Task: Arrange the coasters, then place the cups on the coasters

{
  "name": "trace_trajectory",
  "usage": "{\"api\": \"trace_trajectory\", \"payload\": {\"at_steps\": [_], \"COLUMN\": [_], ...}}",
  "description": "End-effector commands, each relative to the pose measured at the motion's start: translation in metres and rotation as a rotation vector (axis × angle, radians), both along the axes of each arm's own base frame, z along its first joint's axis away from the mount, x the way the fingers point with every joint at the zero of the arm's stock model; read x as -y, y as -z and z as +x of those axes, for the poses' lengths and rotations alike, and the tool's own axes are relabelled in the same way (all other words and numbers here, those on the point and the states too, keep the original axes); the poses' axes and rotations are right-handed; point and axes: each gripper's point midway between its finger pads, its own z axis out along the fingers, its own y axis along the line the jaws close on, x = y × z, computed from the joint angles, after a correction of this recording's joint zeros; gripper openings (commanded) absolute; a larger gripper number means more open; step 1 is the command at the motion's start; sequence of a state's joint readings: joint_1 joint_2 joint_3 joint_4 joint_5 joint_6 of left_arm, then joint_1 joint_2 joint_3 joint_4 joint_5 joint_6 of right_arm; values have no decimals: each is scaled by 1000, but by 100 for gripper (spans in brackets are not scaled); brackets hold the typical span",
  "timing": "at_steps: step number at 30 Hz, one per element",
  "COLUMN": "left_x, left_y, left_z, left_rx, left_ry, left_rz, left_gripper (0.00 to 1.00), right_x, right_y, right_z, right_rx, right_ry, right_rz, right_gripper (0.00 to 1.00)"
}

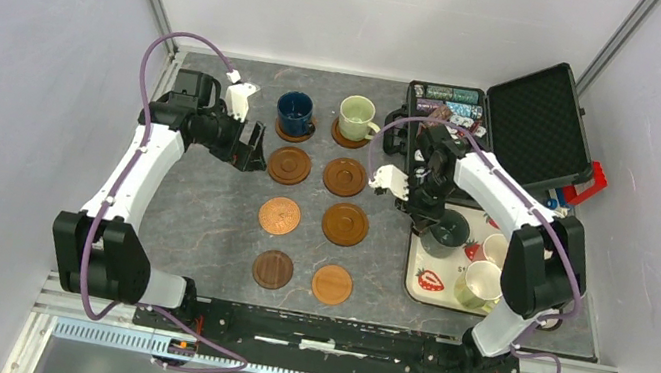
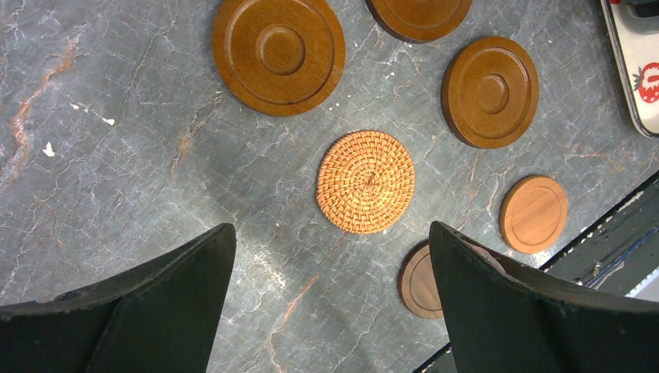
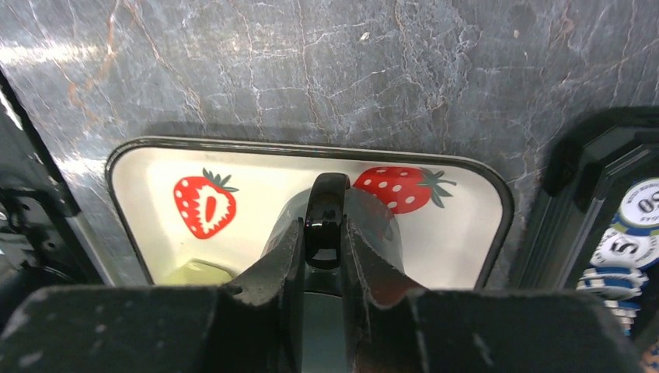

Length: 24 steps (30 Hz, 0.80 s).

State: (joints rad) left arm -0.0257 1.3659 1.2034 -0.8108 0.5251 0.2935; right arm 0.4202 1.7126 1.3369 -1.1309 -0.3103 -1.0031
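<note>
Coasters lie in two columns. The far two carry a dark blue cup (image 1: 294,112) and a pale green cup (image 1: 356,114). Six are bare, among them a woven coaster (image 1: 279,215) (image 2: 365,182), a ridged brown coaster (image 1: 345,223) (image 2: 489,92) and a pale coaster (image 1: 331,284) (image 2: 533,214). My left gripper (image 1: 252,148) (image 2: 330,233) hangs open over bare table just short of the woven coaster. My right gripper (image 1: 428,225) (image 3: 322,227) is shut on the glossy handle (image 3: 325,203) of a grey-green cup (image 1: 451,237) standing on the strawberry tray (image 1: 432,283) (image 3: 256,167).
Two more cups, a pale pink one (image 1: 497,247) and a yellowish one (image 1: 478,284), stand on the tray under the right arm. An open black case (image 1: 535,119) with poker chips (image 1: 453,99) (image 3: 633,249) sits at the back right, close behind the tray.
</note>
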Motion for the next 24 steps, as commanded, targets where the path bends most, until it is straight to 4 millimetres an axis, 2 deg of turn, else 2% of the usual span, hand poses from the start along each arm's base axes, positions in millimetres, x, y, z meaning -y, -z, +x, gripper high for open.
{"api": "trace_trajectory", "payload": {"at_steps": [1,9,16,18,20,21,24], "left_x": [-2,-1,0,1,2,2,3], "left_y": [-8,-11,-10,-10,-10,-10,-8], "left_z": [6,9,7,6,6,5,5], "left_rx": [39,51,53,50,48,48,41], "left_ry": [7,16,23,26,29,30,33], "left_rz": [13,18,15,11,6,5,1], "left_gripper": [100,100,100,100,100,100,100], "right_x": [2,17,44,49,49,48,45], "right_y": [-11,-6,-4,-10,-17,-22,-36], "right_z": [8,-6,-18,-17,-15,-13,-8], "right_rx": [62,148,291,341,372,389,441], "right_ry": [-186,-477,-650,-660,-626,-600,-497], "right_rz": [-23,-130,-241,-263,-264,-259,-232], "right_gripper": [9,12,21,33,56,64,74]}}
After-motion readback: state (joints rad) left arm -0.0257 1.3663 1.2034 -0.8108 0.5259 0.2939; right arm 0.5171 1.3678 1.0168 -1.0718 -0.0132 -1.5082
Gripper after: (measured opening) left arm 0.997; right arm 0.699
